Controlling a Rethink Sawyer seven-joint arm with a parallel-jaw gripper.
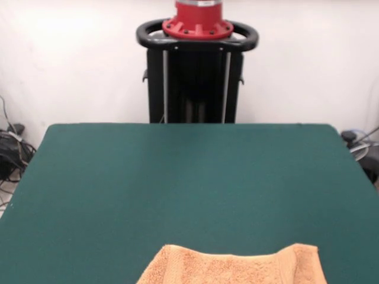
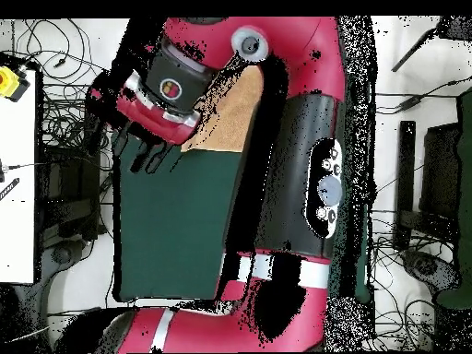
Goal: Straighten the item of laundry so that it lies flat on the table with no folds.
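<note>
The light orange-tan towel [image 1: 237, 269] lies at the near edge of the dark green table [image 1: 189, 177], cut off by the bottom of the front view. Its right part has a woven band near the end. In the overhead view the towel [image 2: 232, 115] shows only partly at the table's [image 2: 175, 230] far end, mostly covered by the red and black arm. The gripper [image 2: 150, 146] hangs high above the table, beside the towel's left edge. I cannot tell whether it is open or shut. It does not show in the front view.
The black pedestal with its red base [image 1: 195, 77] stands behind the table's far edge. Cables lie on the floor at both sides [image 1: 12, 148]. In the overhead view a white bench [image 2: 18, 184] with a yellow object [image 2: 9, 83] stands at the left.
</note>
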